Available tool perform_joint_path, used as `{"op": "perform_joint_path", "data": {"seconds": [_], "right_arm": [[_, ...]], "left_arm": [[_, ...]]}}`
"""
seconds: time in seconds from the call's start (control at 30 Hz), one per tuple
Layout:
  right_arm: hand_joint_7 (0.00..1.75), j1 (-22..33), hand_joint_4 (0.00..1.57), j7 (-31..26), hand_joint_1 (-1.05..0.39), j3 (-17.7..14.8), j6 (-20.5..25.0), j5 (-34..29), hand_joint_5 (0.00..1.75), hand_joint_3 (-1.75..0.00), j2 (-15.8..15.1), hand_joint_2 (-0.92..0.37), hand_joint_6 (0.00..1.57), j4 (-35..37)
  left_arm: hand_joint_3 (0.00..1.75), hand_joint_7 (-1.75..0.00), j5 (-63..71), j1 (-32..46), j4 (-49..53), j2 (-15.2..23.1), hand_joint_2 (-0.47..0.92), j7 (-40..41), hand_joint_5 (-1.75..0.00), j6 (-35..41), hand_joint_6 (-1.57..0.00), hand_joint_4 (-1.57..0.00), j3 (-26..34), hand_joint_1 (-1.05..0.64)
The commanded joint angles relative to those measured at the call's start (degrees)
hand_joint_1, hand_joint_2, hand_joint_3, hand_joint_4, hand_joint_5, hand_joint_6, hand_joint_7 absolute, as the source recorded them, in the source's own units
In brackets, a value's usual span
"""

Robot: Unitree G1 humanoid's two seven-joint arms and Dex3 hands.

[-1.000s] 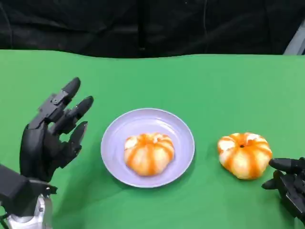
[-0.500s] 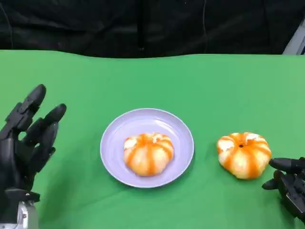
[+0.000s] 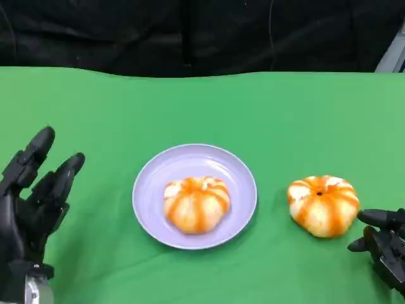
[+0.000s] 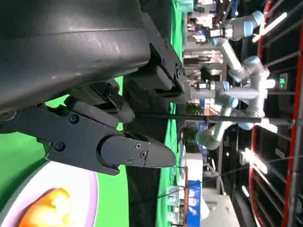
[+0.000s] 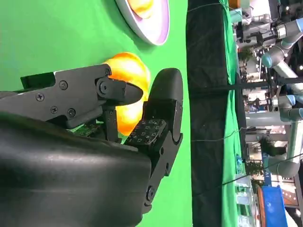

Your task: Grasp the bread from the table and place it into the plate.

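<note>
One bread [image 3: 197,204] already lay in the plate [image 3: 154,184], slightly toward the near side of the dish. A second bread [image 3: 323,205] sat on the green desk [image 3: 202,107] to the right of the plate, apart from its rim. This second piece was judged to be the one now in hand for the task.

Left hand [image 3: 30,202] was raised over the desk at the left, well apart from the plate, fingers [image 3: 39,143] spread and holding nothing. Right hand [image 3: 383,244] sat low at the near right, just beside the loose bread, fingers apart and empty; contact with the bread could not be confirmed in the head view. In the right wrist view the bread [image 5: 124,80] showed just past the fingers [image 5: 161,109] of the right hand [image 5: 128,109], with the plate [image 5: 151,21] beyond it.

Judgement: step in hand was the left hand drawing back from the plate, grasp not yet made. Next move calls for the right hand to reach around the bread and close gently, since it looks soft, then lift and carry it left to the plate. Free room in the plate appeared limited to the far side, so placement needs care to avoid pushing the first piece.
</note>
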Motion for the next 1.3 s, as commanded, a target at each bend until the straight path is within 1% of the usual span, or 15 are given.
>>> {"op": "perform_joint_path", "data": {"seconds": [0.03, 0.57, 0.63, 0.67, 0.73, 0.9, 1.03, 1.3], "right_arm": [[0.76, 0.2, 0.64, 0.2, 0.00, -0.8, 0.4, 1.1, 1.35, -0.46, -1.1, -0.92, 0.83, -0.2], [0.77, 0.1, 0.63, 0.1, -0.01, -1.0, 0.4, 1.0, 1.35, -0.44, -1.1, -0.92, 0.82, -0.1], [0.77, 0.1, 0.63, 0.0, -0.01, -1.0, 0.3, 0.9, 1.36, -0.44, -1.2, -0.92, 0.82, -0.1], [0.77, 0.1, 0.63, 0.0, -0.01, -1.0, 0.3, 0.9, 1.36, -0.44, -1.2, -0.92, 0.82, -0.1], [0.78, 0.0, 0.63, 0.0, 0.00, -1.0, 0.3, 0.9, 1.36, -0.44, -1.3, -0.92, 0.82, 0.1], [0.77, 0.0, 0.63, 0.0, 0.00, -1.0, 0.4, 0.8, 1.35, -0.45, -1.3, -0.92, 0.82, 0.0], [0.78, -0.1, 0.63, -0.1, 0.00, -1.1, 0.6, 0.8, 1.35, -0.46, -1.2, -0.92, 0.81, 0.2], [0.78, -0.1, 0.62, -0.2, 0.00, -1.1, 0.7, 0.8, 1.36, -0.46, -1.2, -0.92, 0.81, 0.1]], "left_arm": [[0.16, -0.03, 0.9, 1.3, 1.3, 1.0, 0.92, 0.7, -0.06, 0.4, -0.71, -0.90, 0.8, -0.50], [0.14, -0.01, 1.5, 0.8, 3.1, 1.1, 0.92, 0.4, -0.02, 0.3, -0.72, -0.88, 1.0, -0.50], [0.13, -0.01, 2.6, 0.5, 4.0, 1.3, 0.92, 1.6, -0.02, 0.1, -0.72, -0.88, 0.9, -0.24], [0.13, -0.01, 2.9, 0.3, 4.3, 1.3, 0.92, 2.0, -0.02, 0.1, -0.72, -0.88, 0.9, -0.16], [0.15, -0.01, 4.6, 0.1, 4.9, 1.5, 0.92, 4.1, -0.01, 0.3, -0.73, -0.88, 0.7, -0.07], [0.20, -0.02, 7.7, -0.6, 6.7, 2.0, 0.92, 9.0, -0.01, 1.5, -0.75, -0.89, 0.6, 0.01], [0.22, -0.02, 8.4, -0.9, 7.3, 2.3, 0.92, 10.1, -0.01, 1.8, -0.76, -0.90, 0.5, 0.06], [0.23, -0.01, 8.7, -1.0, 7.4, 2.2, 0.92, 10.4, -0.01, 1.8, -0.76, -0.90, 0.5, 0.06]]}}
